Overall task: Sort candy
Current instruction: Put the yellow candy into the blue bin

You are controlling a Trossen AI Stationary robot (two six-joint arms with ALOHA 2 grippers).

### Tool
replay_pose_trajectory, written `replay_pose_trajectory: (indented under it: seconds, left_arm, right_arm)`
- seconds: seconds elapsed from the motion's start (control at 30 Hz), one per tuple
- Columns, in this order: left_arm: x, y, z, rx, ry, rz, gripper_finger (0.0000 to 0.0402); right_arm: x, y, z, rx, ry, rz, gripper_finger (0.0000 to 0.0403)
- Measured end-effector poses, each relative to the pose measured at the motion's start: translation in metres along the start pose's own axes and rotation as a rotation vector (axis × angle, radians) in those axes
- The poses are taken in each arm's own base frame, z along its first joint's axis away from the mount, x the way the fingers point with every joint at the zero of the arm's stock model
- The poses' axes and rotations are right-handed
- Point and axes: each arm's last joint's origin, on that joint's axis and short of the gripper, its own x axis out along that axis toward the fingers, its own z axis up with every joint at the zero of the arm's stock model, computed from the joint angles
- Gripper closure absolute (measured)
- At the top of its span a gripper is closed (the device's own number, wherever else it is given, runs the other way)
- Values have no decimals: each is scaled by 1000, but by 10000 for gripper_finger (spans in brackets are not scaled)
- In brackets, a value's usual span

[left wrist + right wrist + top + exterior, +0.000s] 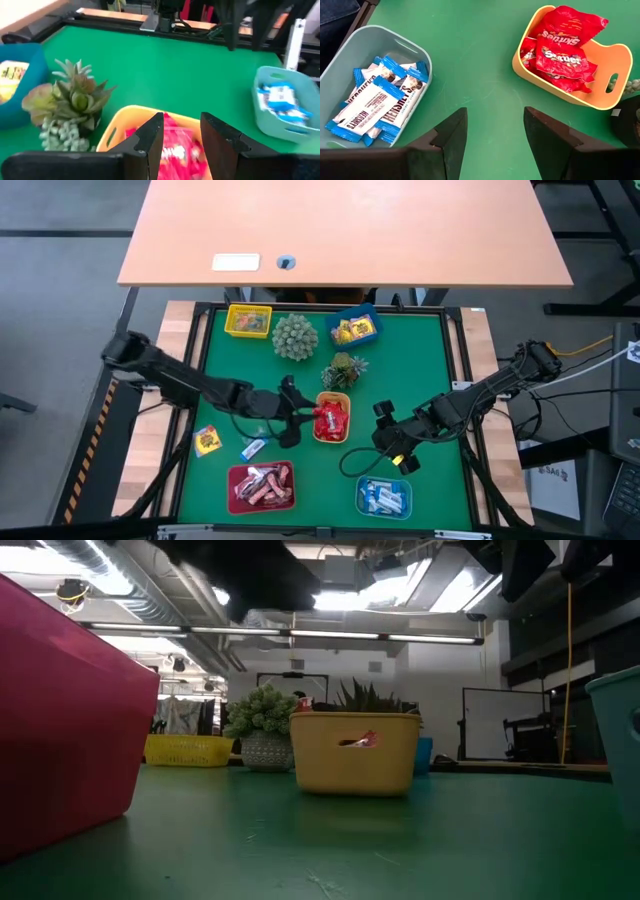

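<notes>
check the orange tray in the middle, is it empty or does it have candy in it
It has candy. Red packets fill the orange tray and rise past its rim. The open left gripper hangs above it, holding nothing.

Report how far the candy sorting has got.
Mostly done: red packs fill the orange tray, blue-white bars the teal tray, brown-pink ones the red tray. The left gripper stands open at the orange tray, nothing between its fingers; the right gripper waits open. Left: a yellow candy and a blue-white candy lying loose.
</notes>
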Motion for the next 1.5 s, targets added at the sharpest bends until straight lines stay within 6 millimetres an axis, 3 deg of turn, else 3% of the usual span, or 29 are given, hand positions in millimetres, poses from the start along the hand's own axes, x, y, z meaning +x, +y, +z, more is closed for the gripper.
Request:
replay_pose_trajectory:
  seconds: [0.3,0.63,0.83,1.13,1.5]
  left_arm:
    - [-63,0,4,-121,208,-97,285]
    - [-105,-11,-37,-350,810,-193,285]
    - [-128,-21,-56,-421,1042,-122,285]
    - [-156,-35,-85,-463,1132,61,285]
    - [-168,-25,-129,-451,1260,199,285]
  right_arm:
    - [0,0,0,0,0,0,207]
    - [0,0,0,0,0,0,207]
    - [0,0,0,1,0,0,207]
    - [0,0,0,28,1,0,207]
    - [0,0,0,30,0,0,207]
